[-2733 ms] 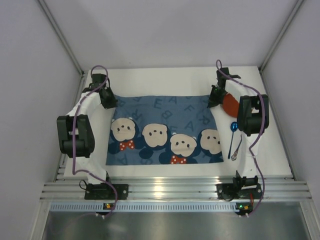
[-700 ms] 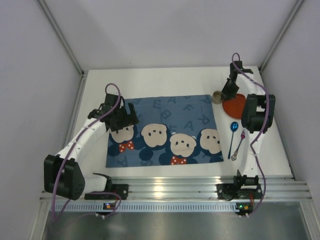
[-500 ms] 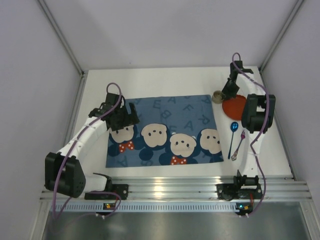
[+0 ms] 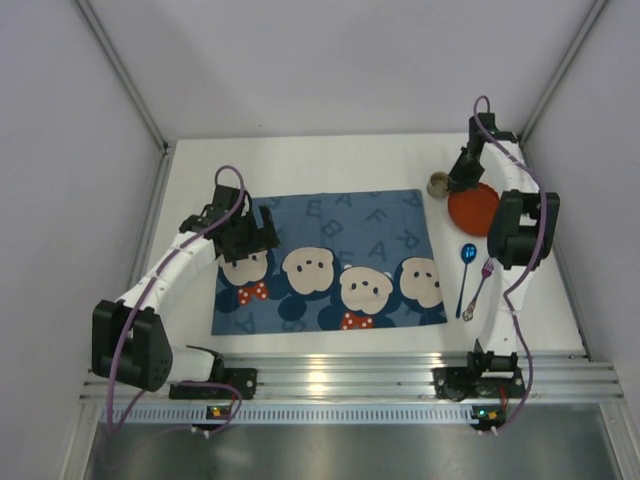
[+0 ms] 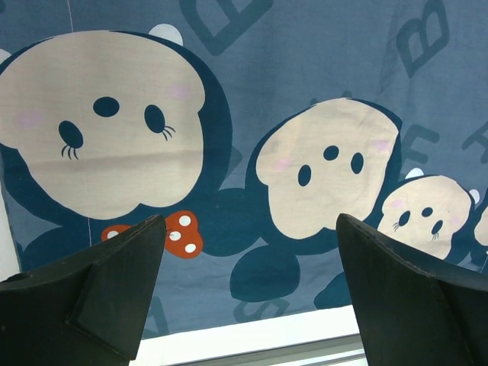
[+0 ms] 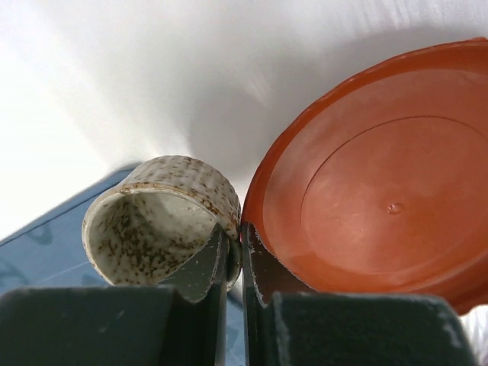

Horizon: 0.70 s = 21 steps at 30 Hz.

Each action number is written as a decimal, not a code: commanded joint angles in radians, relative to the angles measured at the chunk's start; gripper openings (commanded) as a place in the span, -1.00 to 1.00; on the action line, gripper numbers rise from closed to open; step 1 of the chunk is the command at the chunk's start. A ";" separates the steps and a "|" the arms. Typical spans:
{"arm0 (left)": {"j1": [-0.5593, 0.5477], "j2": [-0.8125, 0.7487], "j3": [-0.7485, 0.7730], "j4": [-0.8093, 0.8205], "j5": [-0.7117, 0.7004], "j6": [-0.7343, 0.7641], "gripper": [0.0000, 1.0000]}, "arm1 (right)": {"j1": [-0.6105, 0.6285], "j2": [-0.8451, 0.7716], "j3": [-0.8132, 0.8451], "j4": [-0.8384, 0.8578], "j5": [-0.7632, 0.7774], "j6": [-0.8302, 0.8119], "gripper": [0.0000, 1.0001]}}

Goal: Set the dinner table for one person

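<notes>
A speckled beige cup (image 6: 156,217) is held above the white dinner table (image 4: 300,160) at the far right, beside an orange plate (image 6: 381,198). My right gripper (image 6: 235,240) is shut on the cup's wall, one finger inside the cup and the other inside the plate's rim, pinching the two together. From above, the cup (image 4: 438,185) is just off the placemat's far right corner, with the right gripper (image 4: 456,181) and the plate (image 4: 475,210) to its right. My left gripper (image 5: 250,229) hangs open over the blue mouse-print placemat (image 5: 305,76), holding nothing. It hovers above the left part of the placemat (image 4: 330,215).
A blue spoon (image 4: 466,272) and a pink-purple fork (image 4: 481,282) lie on the table to the right of the placemat, nearer than the plate. A strip of white table (image 5: 252,335) shows past the placemat's near edge. Side walls enclose the table.
The right gripper has shut on the cup's wall, and its arm has swung a little to the right. The left arm, earlier at the far left corner, now hovers over the placemat.
</notes>
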 commanded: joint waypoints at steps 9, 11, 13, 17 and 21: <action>0.001 0.010 0.050 0.029 0.004 -0.015 0.97 | 0.024 -0.137 0.017 0.004 -0.190 0.004 -1.00; 0.001 0.004 0.044 0.029 0.001 -0.018 0.96 | 0.069 -0.173 -0.015 0.023 -0.203 0.008 -1.00; 0.001 -0.005 0.037 0.030 -0.001 -0.026 0.97 | 0.096 -0.206 -0.056 0.039 -0.200 0.008 -1.00; 0.000 -0.028 0.011 0.033 -0.007 -0.037 0.96 | 0.160 -0.201 -0.078 0.062 -0.197 0.017 -1.00; -0.002 -0.060 -0.003 0.027 -0.016 -0.041 0.96 | 0.226 -0.178 -0.054 0.063 -0.233 0.022 -1.00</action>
